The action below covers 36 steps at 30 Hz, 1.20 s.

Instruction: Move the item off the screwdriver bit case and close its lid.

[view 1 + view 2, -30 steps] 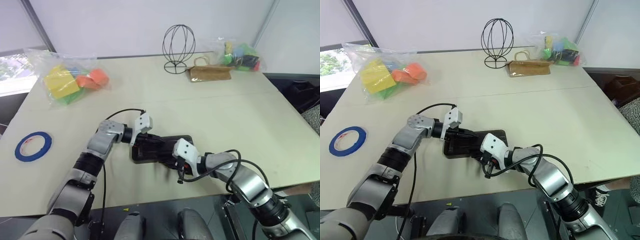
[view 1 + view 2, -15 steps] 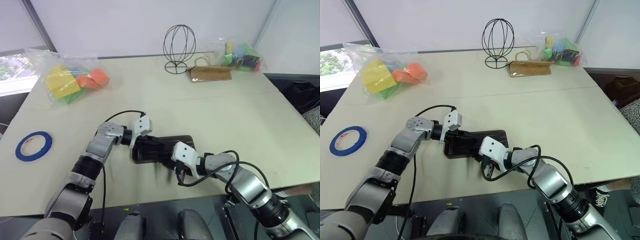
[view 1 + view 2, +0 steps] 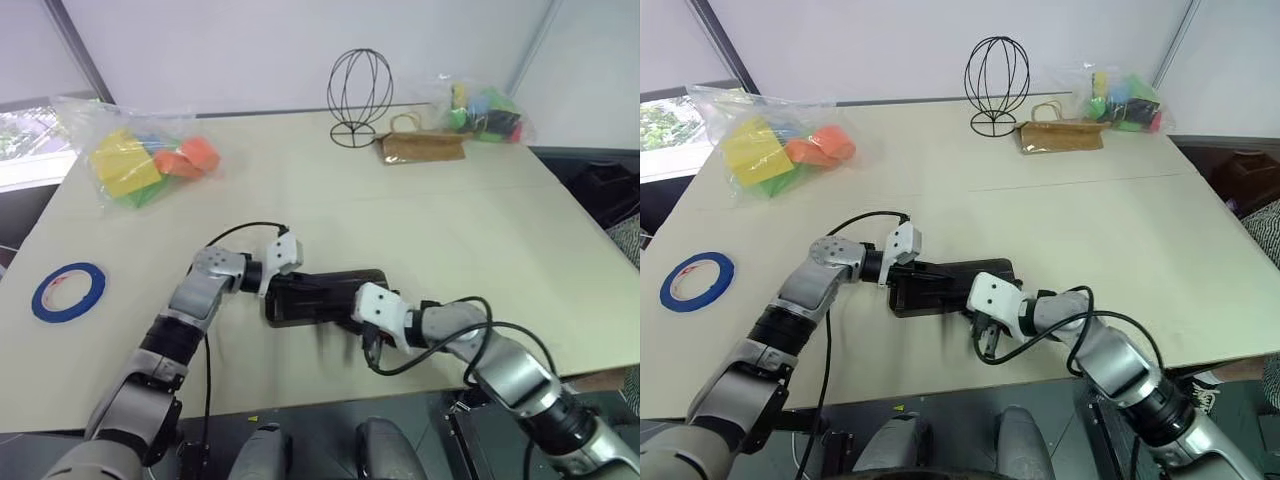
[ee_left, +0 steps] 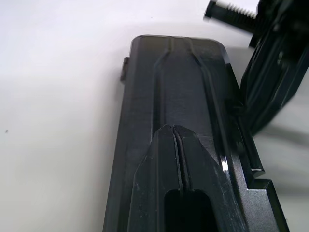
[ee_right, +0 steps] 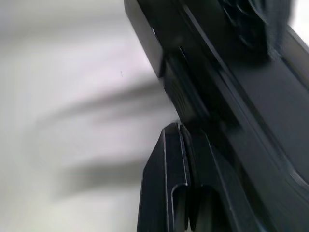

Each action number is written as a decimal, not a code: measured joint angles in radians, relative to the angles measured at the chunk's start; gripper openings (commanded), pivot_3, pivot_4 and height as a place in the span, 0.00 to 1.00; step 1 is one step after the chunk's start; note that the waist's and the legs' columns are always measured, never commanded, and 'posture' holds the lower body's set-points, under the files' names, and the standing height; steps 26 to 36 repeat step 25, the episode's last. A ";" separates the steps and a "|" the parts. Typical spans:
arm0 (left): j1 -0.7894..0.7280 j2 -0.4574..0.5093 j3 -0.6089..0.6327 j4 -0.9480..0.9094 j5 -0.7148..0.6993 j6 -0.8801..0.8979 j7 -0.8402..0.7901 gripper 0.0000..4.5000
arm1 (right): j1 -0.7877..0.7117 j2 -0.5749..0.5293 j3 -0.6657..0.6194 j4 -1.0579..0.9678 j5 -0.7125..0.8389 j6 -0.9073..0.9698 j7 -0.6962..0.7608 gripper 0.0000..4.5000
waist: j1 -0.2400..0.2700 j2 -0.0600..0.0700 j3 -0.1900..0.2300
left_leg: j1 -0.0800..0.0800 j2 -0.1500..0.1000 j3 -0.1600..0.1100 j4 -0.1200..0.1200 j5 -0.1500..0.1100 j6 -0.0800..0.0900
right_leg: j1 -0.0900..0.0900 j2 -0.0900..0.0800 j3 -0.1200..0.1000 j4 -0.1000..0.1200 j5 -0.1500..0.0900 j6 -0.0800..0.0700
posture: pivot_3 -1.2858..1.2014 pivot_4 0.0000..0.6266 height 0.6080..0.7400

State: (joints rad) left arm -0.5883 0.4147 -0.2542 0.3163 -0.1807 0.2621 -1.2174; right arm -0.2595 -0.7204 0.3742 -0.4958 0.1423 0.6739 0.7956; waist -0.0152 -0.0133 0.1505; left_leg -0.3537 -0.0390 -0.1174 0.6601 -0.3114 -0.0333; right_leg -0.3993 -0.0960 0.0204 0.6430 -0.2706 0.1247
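1. Your left tool (image 4: 176, 145) has its fingers pressed together, resting on the screwdriver bit case (image 3: 325, 297).
2. Your right tool (image 5: 179, 140) is likewise together, just beside the case's near edge and holding nothing.
3. The lid (image 4: 169, 87) lies flat beneath the left tool, apparently down on the case.
4. You can read no writing or brand on the case.

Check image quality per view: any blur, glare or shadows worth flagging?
Right wrist view: soft and smeared, with streaky grey shadows across the table beside the screwdriver bit case. Left wrist view: the case's far end is sharp, the near fingers are soft, and a small glint sits on the case edge. Head views: even light, faint shadows under the arms, no glare.
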 measured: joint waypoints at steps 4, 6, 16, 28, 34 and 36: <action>0.032 0.018 0.049 -0.084 -0.060 0.133 0.024 0.00 | 0.047 -0.070 -0.088 -0.063 0.061 0.040 0.051 0.01 | 0.000 0.001 0.001 | -0.002 0.000 0.000 -0.003 0.000 0.000 | -0.002 0.000 0.000 -0.004 0.000 0.000 | 0.52 0.24 1.00; 0.046 0.026 0.079 -0.121 -0.092 0.210 0.050 0.00 | 0.061 -0.097 -0.124 -0.084 0.086 0.050 0.072 0.01 | 0.001 0.000 0.003 | -0.004 0.000 0.000 -0.004 0.000 0.000 | -0.004 0.000 0.000 -0.004 0.000 0.000 | 0.52 0.24 1.00; 0.162 0.188 0.266 -0.468 -0.269 0.483 0.158 0.00 | 0.015 -0.214 -0.401 -0.115 0.262 0.120 0.149 0.01 | 0.002 0.000 0.015 | -0.008 0.000 -0.001 -0.011 0.000 0.000 | -0.009 -0.002 0.001 -0.011 0.000 0.000 | 0.52 0.24 1.00; 0.397 0.377 0.455 -0.704 -0.429 0.628 0.181 0.00 | 0.008 -0.308 -0.531 -0.114 0.355 0.146 0.202 0.01 | 0.009 0.002 0.016 | -0.019 0.000 0.001 -0.011 0.001 -0.003 | -0.018 -0.004 0.000 -0.012 0.000 0.000 | 0.52 0.24 1.00; 0.397 0.377 0.455 -0.704 -0.429 0.628 0.181 0.00 | 0.008 -0.308 -0.531 -0.114 0.355 0.146 0.202 0.01 | 0.009 0.002 0.016 | -0.019 0.000 0.001 -0.011 0.001 -0.003 | -0.018 -0.004 0.000 -0.012 0.000 0.000 | 0.52 0.24 1.00; 0.397 0.377 0.455 -0.704 -0.429 0.628 0.181 0.00 | 0.008 -0.308 -0.531 -0.114 0.355 0.146 0.202 0.01 | 0.009 0.002 0.016 | -0.019 0.000 0.001 -0.011 0.001 -0.003 | -0.018 -0.004 0.000 -0.012 0.000 0.000 | 0.52 0.24 1.00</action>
